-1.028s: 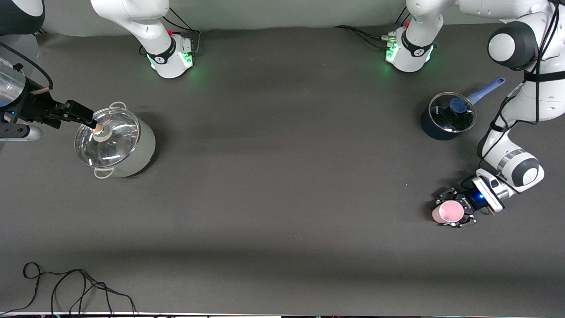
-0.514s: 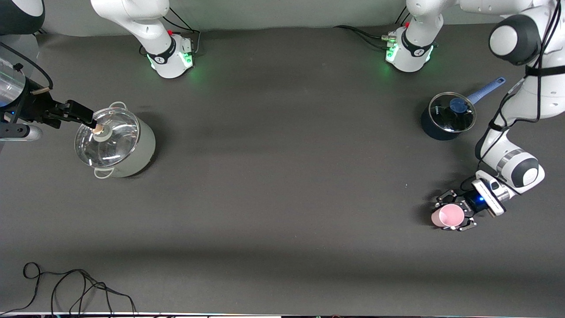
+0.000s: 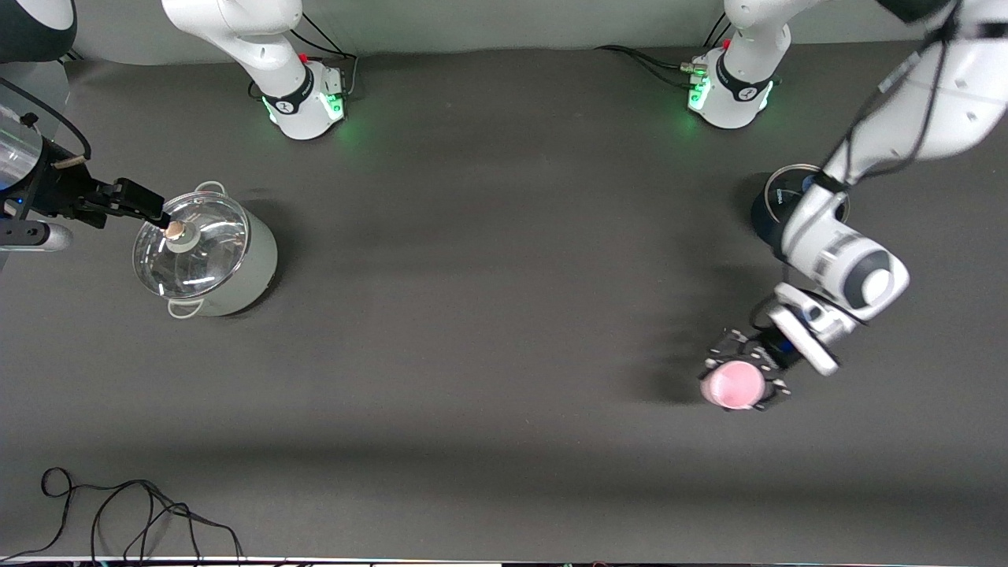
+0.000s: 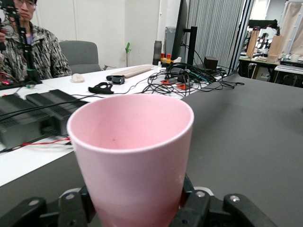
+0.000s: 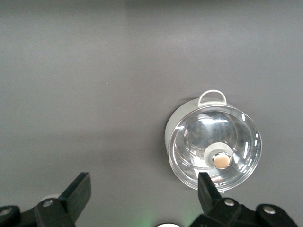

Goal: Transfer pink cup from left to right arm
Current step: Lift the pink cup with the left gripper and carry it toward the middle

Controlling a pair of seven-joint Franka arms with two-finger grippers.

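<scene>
The right gripper (image 3: 150,206), fingers spread wide, waits above the white metal pot with a glass lid (image 3: 206,250) at the right arm's end. The left gripper (image 3: 740,374) clamps the small pale-pink plastic cup (image 3: 733,385), upright, raised over the dark table (image 3: 488,315).

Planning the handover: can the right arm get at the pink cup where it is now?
Probably not yet. The left tool holds the pink cup at the left arm's end, while the right tool hangs open above the lidded silver pot. The bare table between them blocks nothing.
</scene>
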